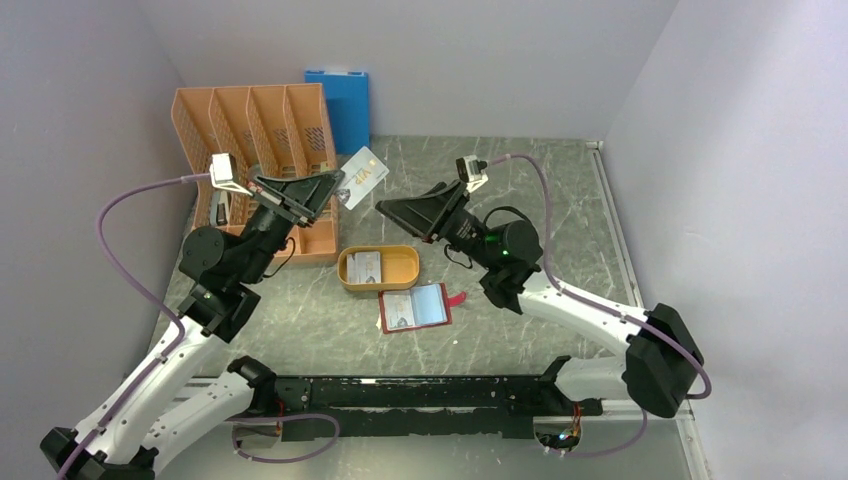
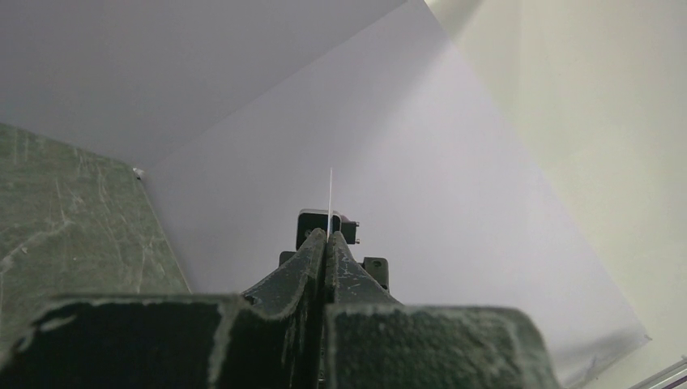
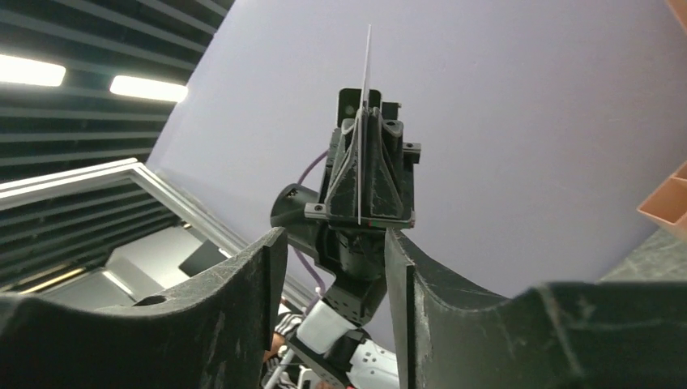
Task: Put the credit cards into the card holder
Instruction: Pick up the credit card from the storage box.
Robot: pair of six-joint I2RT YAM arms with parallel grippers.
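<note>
A whitish credit card (image 1: pixel 362 177) marked VIP is held in the air by my left gripper (image 1: pixel 338 182), which is shut on its edge. In the left wrist view the card (image 2: pixel 330 194) shows edge-on, rising from the closed tips of the left gripper (image 2: pixel 326 237). My right gripper (image 1: pixel 382 207) faces it from the right, open, with nothing between its fingers. In the right wrist view the right gripper (image 3: pixel 336 243) frames the card (image 3: pixel 366 73) just ahead. Another credit card (image 1: pixel 365 266) lies in the orange oval tray (image 1: pixel 405 268). The dark red card holder (image 1: pixel 415 307) lies open below the tray.
An orange slotted file rack (image 1: pixel 250 125) stands at the back left, with a blue folder (image 1: pixel 340 105) against the back wall. Pale walls close in the table on the left, back and right. A black rail (image 1: pixel 420 392) runs along the near edge.
</note>
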